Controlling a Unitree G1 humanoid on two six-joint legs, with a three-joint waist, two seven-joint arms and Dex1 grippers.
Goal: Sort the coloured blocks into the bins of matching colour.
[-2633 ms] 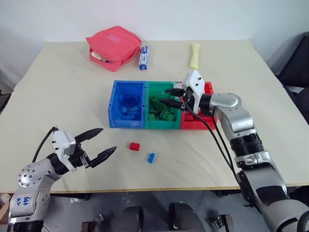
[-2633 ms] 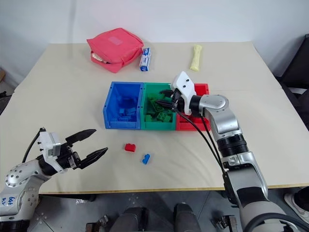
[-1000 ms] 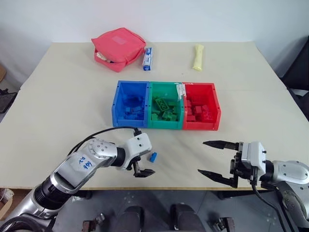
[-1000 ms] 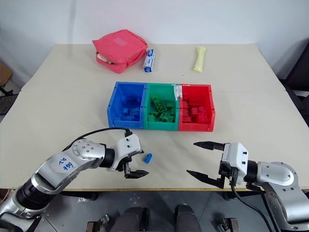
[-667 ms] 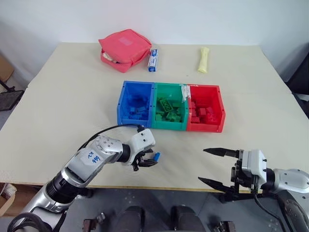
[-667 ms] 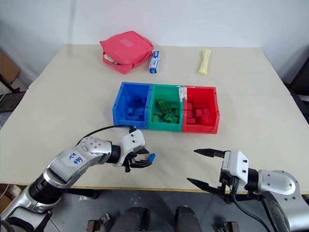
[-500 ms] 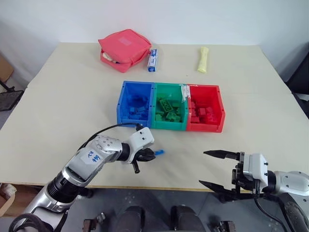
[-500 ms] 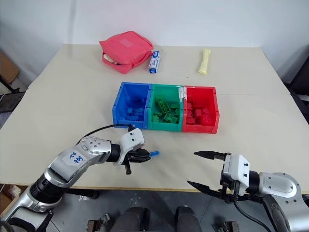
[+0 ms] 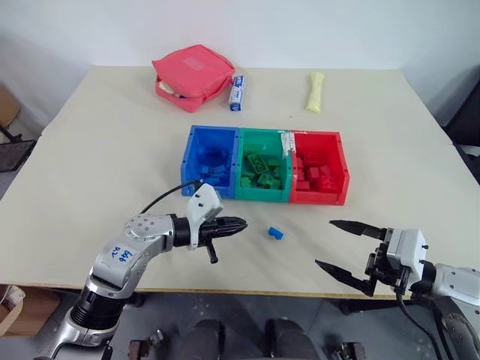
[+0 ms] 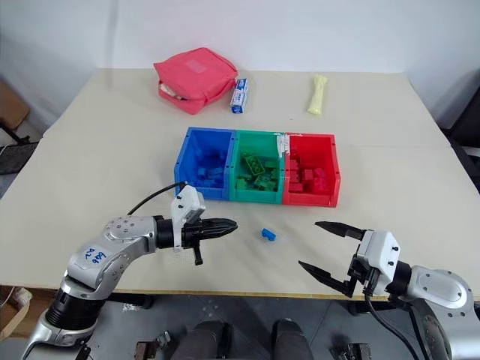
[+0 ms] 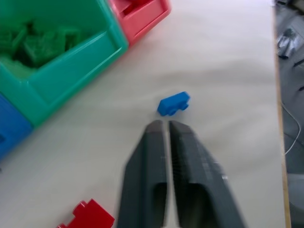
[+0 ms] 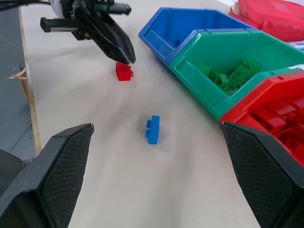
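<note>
A small blue block (image 9: 276,233) lies loose on the table, in front of the green bin (image 9: 262,194). My left gripper (image 9: 241,224) is shut and holds nothing. It points level toward the blue block, a short gap from it. A red block (image 11: 88,216) sits on the table under that gripper. The blue bin (image 9: 206,187), the green bin and the red bin (image 9: 319,197) stand joined in a row, each holding blocks of its own colour. At the table's front right, my right gripper (image 9: 326,243) is open and empty.
A pink-red pouch (image 9: 193,67), a small blue-white box (image 9: 236,92) and a pale yellow roll (image 9: 313,91) lie at the back of the table. The table's front edge runs just below both grippers.
My left gripper closed at the blue block, which slid out to the right and now lies free. The gripper tilted up to level. The right gripper opened wider.
</note>
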